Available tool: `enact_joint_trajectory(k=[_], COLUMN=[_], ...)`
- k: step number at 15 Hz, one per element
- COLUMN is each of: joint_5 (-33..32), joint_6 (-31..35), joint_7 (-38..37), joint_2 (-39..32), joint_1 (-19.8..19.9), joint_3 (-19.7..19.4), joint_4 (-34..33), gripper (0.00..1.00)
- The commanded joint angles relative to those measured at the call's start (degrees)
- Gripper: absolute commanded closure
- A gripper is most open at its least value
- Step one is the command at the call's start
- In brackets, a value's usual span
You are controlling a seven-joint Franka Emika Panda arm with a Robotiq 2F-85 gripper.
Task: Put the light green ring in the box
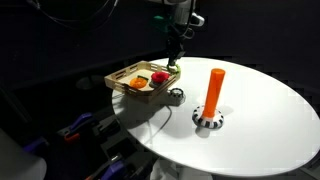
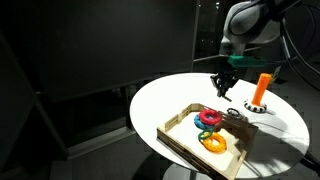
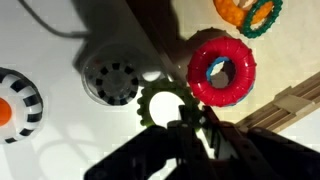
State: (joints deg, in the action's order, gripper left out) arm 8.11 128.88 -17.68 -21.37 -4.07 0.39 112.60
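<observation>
In the wrist view my gripper [image 3: 183, 125] is shut on the edge of the light green ring [image 3: 143, 108], which has a toothed rim. The ring hangs next to a red ring [image 3: 222, 70] that lies in the box. The box is a shallow light-wood tray and shows in both exterior views [image 1: 118, 78] [image 2: 180, 133], with a piece of its rim in the wrist view [image 3: 285, 105]. In both exterior views the gripper [image 1: 173, 64] [image 2: 226, 90] hovers just above the box's edge nearest the orange peg.
A greyish-white ring [image 3: 112, 82] [image 1: 176, 96] lies on the white round table beside the box. An orange peg on a striped base [image 1: 214, 92] [image 2: 262, 88] stands nearby. Orange and dark green rings [image 3: 250, 12] lie in the box.
</observation>
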Motion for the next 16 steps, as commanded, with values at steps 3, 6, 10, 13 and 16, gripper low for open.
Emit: enact_joint_trajectory(k=[3,6,10,13,16], joint_5=[-2.80,-4.14,-6.13,-7.52,-8.81], joint_6=[2.18,3.59,4.73,5.36,6.02], joint_7=[2.20,2.64,3.07,3.29,3.39], joint_2=[0.17,-0.80,-2.86,-4.16,-5.13], joint_1=[-2.92,-4.37,-5.71,-6.51,-7.08], joint_3=[1.84,2.38,2.75,2.73,2.68], joint_4=[0.45,0.37,-0.01,-0.07,-0.12], gripper=[0.96,0.96,0.95,0.94,0.82])
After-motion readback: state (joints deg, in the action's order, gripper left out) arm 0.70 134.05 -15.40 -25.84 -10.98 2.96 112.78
